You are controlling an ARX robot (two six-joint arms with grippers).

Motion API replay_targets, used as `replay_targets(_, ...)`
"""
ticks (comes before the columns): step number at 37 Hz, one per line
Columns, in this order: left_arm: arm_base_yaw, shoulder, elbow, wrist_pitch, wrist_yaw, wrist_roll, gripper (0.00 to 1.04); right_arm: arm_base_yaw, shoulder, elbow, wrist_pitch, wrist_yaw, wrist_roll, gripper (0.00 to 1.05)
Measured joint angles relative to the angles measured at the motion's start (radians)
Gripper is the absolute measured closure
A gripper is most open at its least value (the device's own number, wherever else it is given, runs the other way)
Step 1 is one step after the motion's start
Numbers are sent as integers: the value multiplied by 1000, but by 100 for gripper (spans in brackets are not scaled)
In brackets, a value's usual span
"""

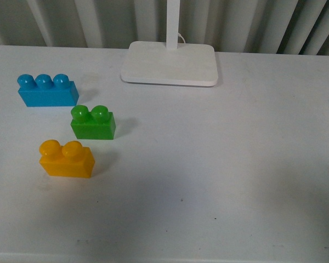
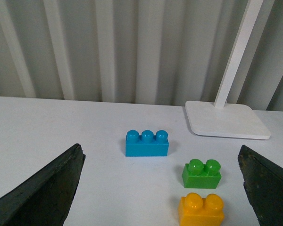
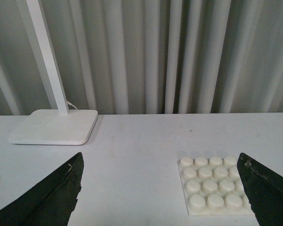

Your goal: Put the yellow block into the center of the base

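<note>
Your yellow block (image 1: 66,159) sat studs up, long axis left-right, green block (image 1: 92,123) close behind; left gripper (image 2: 158,188) and right gripper (image 3: 160,188) gaped wide.

On tabletop (image 1: 236,181), left half: near block (image 1: 66,159) at front, mid brick (image 1: 93,123) just behind & right of it, far brick (image 1: 47,90) behind & left of that. At back centre, lamp foot (image 1: 170,63) w/ pole (image 1: 173,22) standing on it. Also on tabletop: base (image 3: 215,190), well apart from lamp foot.

White base (image 3: 213,192) (studded grid), yellow block (image 1: 66,159), green brick (image 1: 93,123).
</note>
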Motion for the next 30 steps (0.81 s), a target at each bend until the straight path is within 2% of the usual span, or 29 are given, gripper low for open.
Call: replay_targets(30, 0, 0, 0, 0, 0, 0, 6, 0, 0, 0, 0, 0, 0, 9)
